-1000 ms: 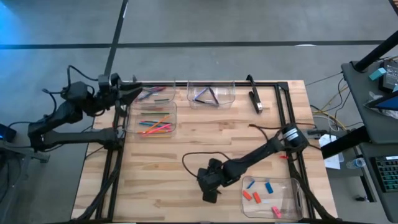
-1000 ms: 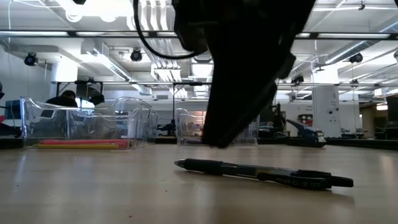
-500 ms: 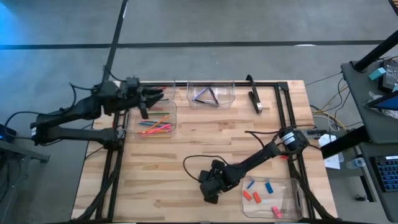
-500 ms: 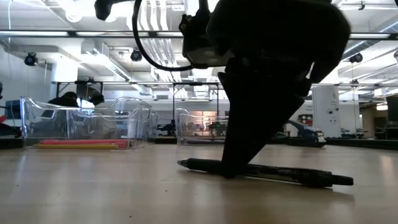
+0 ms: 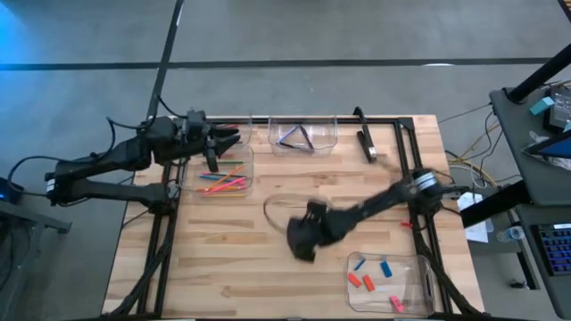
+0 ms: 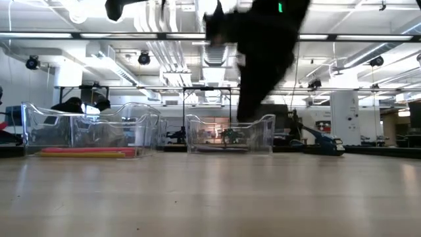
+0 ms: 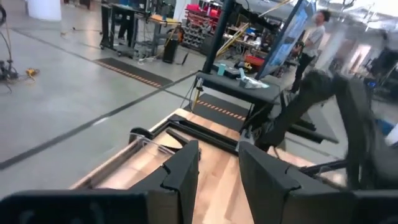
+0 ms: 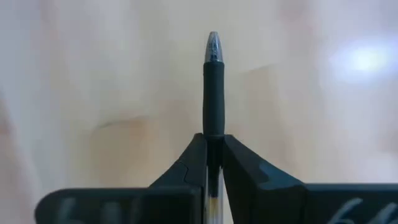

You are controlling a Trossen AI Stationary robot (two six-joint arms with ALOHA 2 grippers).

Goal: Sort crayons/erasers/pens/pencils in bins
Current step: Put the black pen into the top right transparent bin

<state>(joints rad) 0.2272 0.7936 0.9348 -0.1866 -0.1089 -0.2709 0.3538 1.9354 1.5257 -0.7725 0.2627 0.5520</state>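
Note:
A black pen [image 8: 212, 93] with a clear tip is in my right gripper [image 8: 213, 144], which is shut on it above the table's middle [image 5: 303, 242]. In the low view the table shows no pen and the dark arm [image 6: 260, 66] hangs over it. My left gripper [image 7: 217, 171] stands open with nothing between its fingers, over the bin of bright crayons [image 5: 223, 176] at the far left [image 5: 219, 144]. A bin with dark pens [image 5: 303, 135] stands at the far edge. A bin with erasers [image 5: 390, 281] sits at the near right. My right gripper pinches the pen between its two fingers just behind the black grip sleeve [image 8: 212, 138]. The fingers lie along the pen, whose sleeve and tip stick out past the fingertips. They slant down toward the table. The pen is lifted clear of the wood.
A fourth clear bin [image 5: 227, 132] stands behind the crayon bin, partly under my left arm. A black tool [image 5: 366, 143] lies at the far right. A black cable [image 5: 268, 214] loops over the table beside my right arm. Bare wood stretches along the near left.
My right gripper has come down on the black pen lying on the table, shut on it and lifted it clear, moving up and toward the far edge. My left gripper has moved toward the table's right, over the crayon bin.

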